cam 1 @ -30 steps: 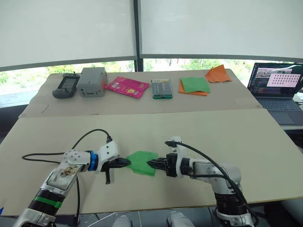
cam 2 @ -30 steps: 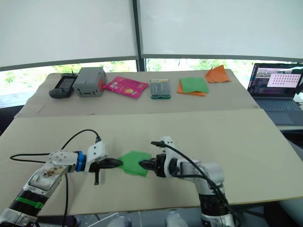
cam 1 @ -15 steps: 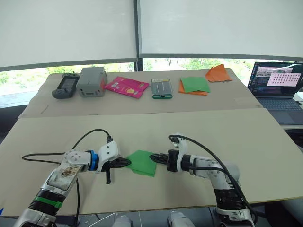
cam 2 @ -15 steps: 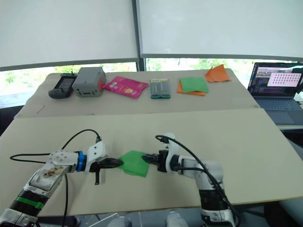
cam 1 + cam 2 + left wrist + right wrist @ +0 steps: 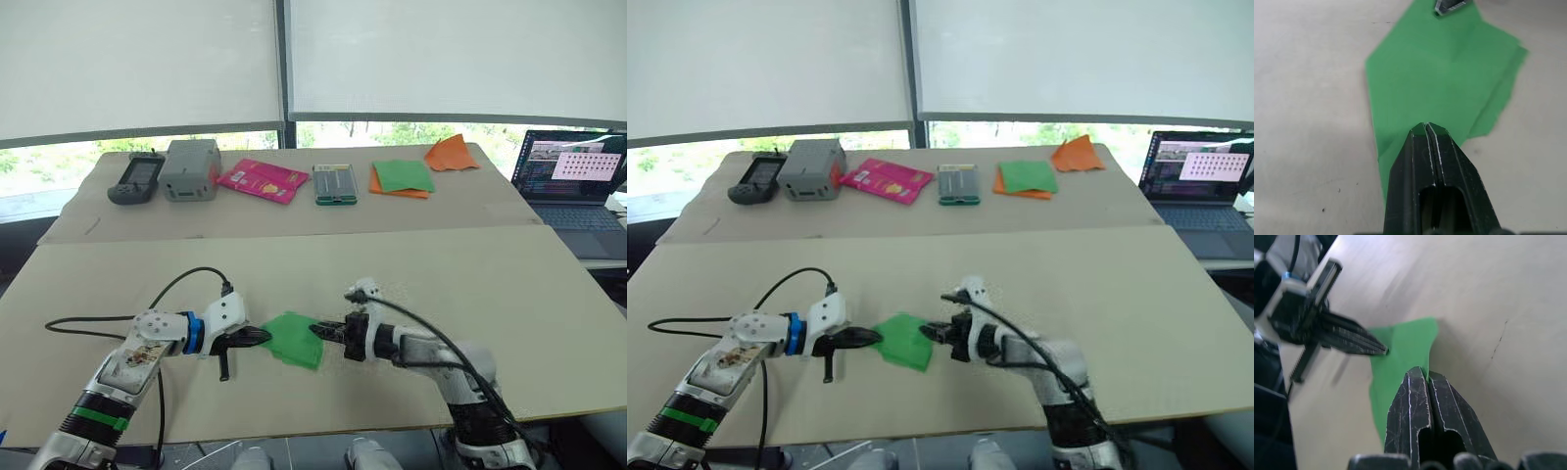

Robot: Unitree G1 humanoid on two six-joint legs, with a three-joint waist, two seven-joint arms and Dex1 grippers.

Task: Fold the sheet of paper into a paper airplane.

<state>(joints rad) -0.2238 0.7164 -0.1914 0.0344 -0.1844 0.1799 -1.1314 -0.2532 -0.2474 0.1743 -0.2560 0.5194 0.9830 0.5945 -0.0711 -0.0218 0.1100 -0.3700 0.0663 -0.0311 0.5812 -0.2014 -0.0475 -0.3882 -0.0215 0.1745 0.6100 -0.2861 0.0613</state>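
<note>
Sheet of paper (image 5: 294, 339) found lying on the near table (image 5: 549, 294), already partly folded into an irregular pointed shape with at least one crease visible. Located directly between the two hands, well apart from the green-and-orange stack (image 5: 402, 177) on the far table.

Left hand (image 5: 263, 336) observed with fingers pressed together, tip resting on the paper's edge nearest that arm. No paper seen between the fingers in the left wrist view; judged to be pinning, not pinching. Right hand (image 5: 317, 333) likewise closed, tip at the opposite edge of the paper; whether a layer was caught between its fingers could not be determined.

Handling assessment, as judgement only: very light, thin and limp. Likely to slide on the smooth table under any sideways push, and to buckle rather than travel if shoved at one edge. Creases expected to hold once pressed, so a misplaced fold would not easily be undone. Tearing unlikely under gentle load; crumpling the greater risk.

Recommended hold: at a free corner or along a loose flap edge, lifted with one hand while the other pins the body of the paper flat near the intended fold line.
</note>
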